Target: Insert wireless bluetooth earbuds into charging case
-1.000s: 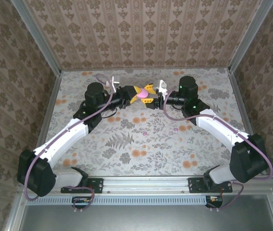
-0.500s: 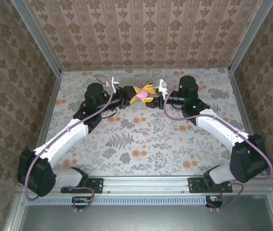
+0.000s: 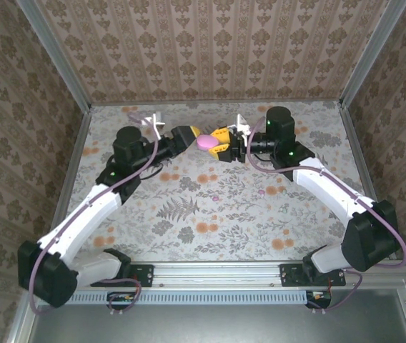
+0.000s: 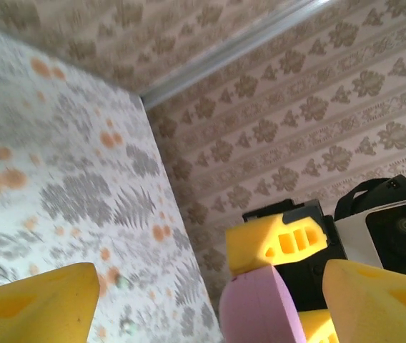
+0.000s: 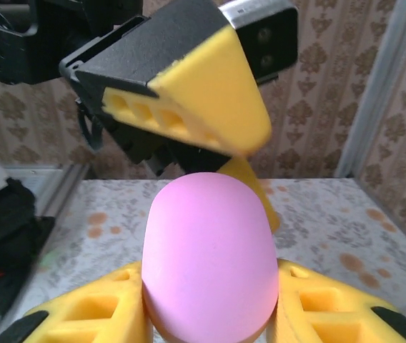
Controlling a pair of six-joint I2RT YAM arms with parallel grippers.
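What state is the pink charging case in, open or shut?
Apparently shut: in the right wrist view the pink case is one smooth pebble between the jaws of the right gripper, no lifted lid or gap.

Quick count — one pink case point(image 3: 206, 142), two tiny pink-purple earbuds point(image 3: 216, 198) point(image 3: 261, 191), both on the near side of that case, plus two robot arms point(image 3: 96, 204).

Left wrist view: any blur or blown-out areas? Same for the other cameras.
Left wrist: the table is washed pale at the left and its print is soft. Right wrist: the pink case is fairly sharp, while the left pincer has a smeared yellow tip. Top external: evenly lit and sharp.
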